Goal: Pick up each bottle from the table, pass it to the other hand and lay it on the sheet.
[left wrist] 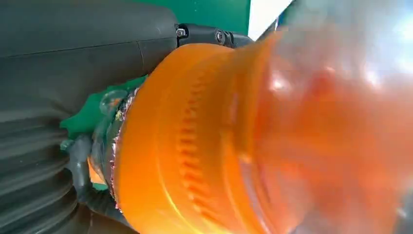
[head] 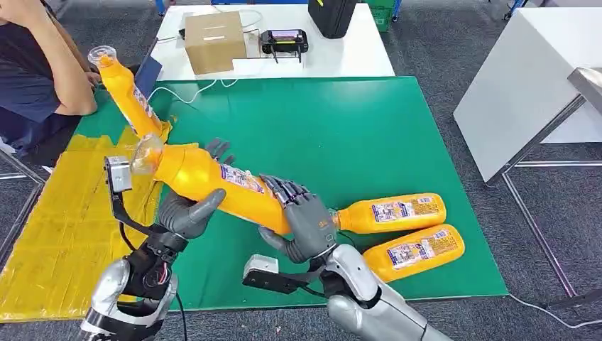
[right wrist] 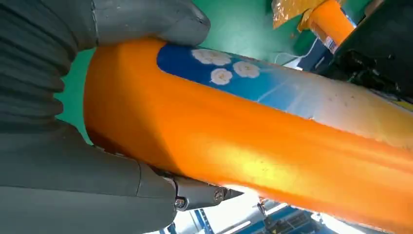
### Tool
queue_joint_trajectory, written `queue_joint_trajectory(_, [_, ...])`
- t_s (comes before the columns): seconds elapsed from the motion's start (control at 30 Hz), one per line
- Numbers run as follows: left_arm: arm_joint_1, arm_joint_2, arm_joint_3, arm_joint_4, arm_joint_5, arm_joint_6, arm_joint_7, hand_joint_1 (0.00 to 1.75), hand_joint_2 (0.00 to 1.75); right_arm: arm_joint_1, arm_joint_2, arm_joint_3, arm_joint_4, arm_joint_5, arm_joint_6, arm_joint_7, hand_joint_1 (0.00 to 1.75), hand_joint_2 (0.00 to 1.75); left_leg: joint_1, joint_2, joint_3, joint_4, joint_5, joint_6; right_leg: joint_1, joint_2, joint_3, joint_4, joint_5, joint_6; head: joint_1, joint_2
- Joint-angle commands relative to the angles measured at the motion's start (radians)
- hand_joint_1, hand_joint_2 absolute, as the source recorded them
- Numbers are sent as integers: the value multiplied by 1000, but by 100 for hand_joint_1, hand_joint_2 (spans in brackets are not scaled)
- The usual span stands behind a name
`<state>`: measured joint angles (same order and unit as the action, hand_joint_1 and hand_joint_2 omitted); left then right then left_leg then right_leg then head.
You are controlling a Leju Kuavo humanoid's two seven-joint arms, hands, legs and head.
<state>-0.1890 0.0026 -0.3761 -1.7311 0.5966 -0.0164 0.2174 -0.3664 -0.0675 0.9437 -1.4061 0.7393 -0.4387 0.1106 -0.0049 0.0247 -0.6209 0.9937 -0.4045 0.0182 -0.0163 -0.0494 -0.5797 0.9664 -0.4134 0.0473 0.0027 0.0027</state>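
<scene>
While both grip: right hand [head: 307, 222] and left hand [head: 186, 211] hold bottle [head: 213, 181]
Handover: firm left grasp before right releases; then sheet [head: 64, 213]

**Grey carpet, white furniture around a green-topped desk**

The floor [head: 440, 42] is grey carpet with a faint mottled pattern. A desk with a green top [head: 369, 135] fills the middle of the head view. Behind it stands a white table [head: 355, 57] bearing a cardboard box [head: 215, 41], a black handheld controller [head: 284, 40] with a lit screen, a black case [head: 331, 15] and white cables [head: 192, 92]. To the right stands a white cabinet [head: 518, 85] beside a metal frame [head: 546, 135]. A seated person in a dark shirt [head: 32, 78] leans an elbow at the desk's far left corner. A white cable [head: 554, 312] trails across the carpet. Light is even and bright.
</scene>
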Motion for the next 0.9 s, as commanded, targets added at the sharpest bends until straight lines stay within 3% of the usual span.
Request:
queue_joint_trajectory(0.03, [-13,10,-70,12,7,-1,3,0,175,-107,-4,137,126,-52,22,14,175,175,1,0,3,0,-1,-1,0,4,3,-1,-1,-1,0,0])
queue_joint_trajectory(0.37, [-13,10,-75,2,-12,-2,-16,0,175,-134,2,173,138,-84,23,19,175,175,1,-1,2,0,-1,-1,1,3,3,0,-1,-2,0,0])
queue_joint_trajectory(0.4, [-11,8,-76,-3,-18,1,-21,61,175,-142,9,182,152,-93,18,19,175,175,2,-1,5,1,-3,-2,1,5,5,0,-2,-2,0,0])
queue_joint_trajectory(0.43, [-9,6,-74,-7,-27,3,-29,175,175,-148,11,191,157,-98,16,20,175,175,1,-1,3,0,-1,-1,1,4,3,0,-1,-2,0,0])
queue_joint_trajectory(0.9, [11,-5,-55,-38,-127,1,-91,175,175,-150,-6,216,141,-118,0,45,175,175,1,-2,3,0,-1,-1,1,3,4,-1,-1,-2,0,0])
